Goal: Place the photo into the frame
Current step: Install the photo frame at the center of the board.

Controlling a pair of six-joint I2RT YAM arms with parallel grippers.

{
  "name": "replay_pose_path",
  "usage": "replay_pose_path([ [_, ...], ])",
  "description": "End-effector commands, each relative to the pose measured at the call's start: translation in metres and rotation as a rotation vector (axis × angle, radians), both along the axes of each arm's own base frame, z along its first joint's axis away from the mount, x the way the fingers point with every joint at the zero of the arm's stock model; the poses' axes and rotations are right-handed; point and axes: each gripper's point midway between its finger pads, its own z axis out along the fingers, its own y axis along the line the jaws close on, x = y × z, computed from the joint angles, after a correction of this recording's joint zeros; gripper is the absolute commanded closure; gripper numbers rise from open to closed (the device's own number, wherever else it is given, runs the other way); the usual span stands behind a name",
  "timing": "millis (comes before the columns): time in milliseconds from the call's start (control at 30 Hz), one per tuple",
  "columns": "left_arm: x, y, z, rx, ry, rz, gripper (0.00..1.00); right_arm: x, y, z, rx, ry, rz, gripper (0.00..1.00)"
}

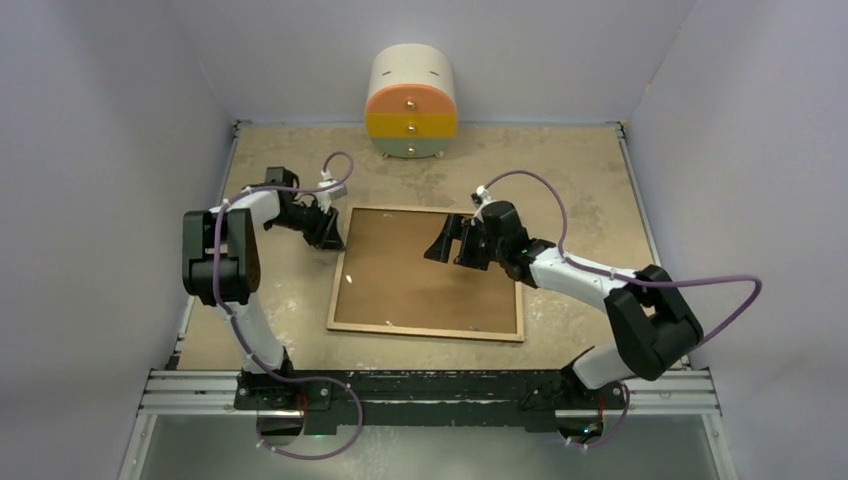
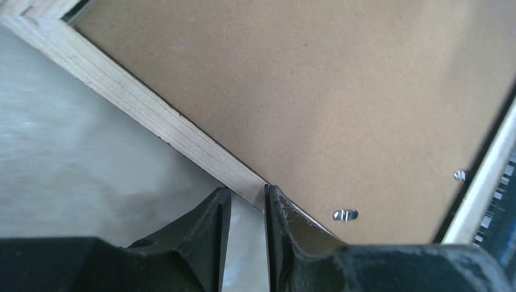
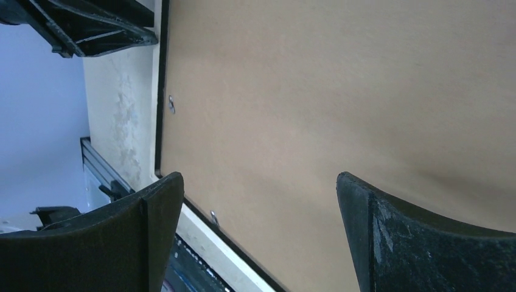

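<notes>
Your left gripper (image 2: 246, 191) was partly open at the wood edge of the frame (image 2: 140, 106). Your right gripper (image 3: 260, 177) hung wide open over the brown board (image 3: 316, 91). A slow, level lift looked best.

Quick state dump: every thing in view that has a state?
frame: lying flat, back up
backing board: seated in frame
left gripper: partly open at frame's left rail
right gripper: open, above backing board
drawer unit: all three drawers shut
photo: not visible
</notes>
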Motion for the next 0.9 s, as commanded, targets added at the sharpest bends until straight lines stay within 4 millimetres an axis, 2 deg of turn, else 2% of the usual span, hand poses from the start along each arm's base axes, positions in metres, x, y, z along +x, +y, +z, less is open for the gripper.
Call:
replay_pose_path([
  [0, -0.057, -0.022, 0.001, -0.077, 0.139, -0.086, 0.7, -0.004, 0.035, 0.014, 0.053, -0.025, 0.074, 0.04],
  [133, -0.066, -0.024, 0.006, -0.092, 0.142, -0.088, 0.66, -0.015, 0.062, 0.008, 0.068, -0.001, 0.129, 0.04],
  [267, -0.066, -0.023, 0.006, -0.081, 0.126, -0.059, 0.65, -0.033, 0.095, 0.006, 0.103, 0.013, 0.197, 0.06],
  [500, -0.065, -0.02, -0.001, -0.061, 0.126, -0.022, 0.7, -0.058, 0.15, -0.002, 0.141, 0.035, 0.315, 0.14],
  [633, -0.065, -0.019, -0.002, -0.056, 0.126, -0.019, 0.71, -0.065, 0.17, -0.008, 0.152, 0.038, 0.348, 0.16],
  [867, -0.064, -0.02, -0.003, -0.059, 0.121, -0.019, 0.71, -0.068, 0.189, -0.019, 0.161, 0.052, 0.368, 0.18],
])
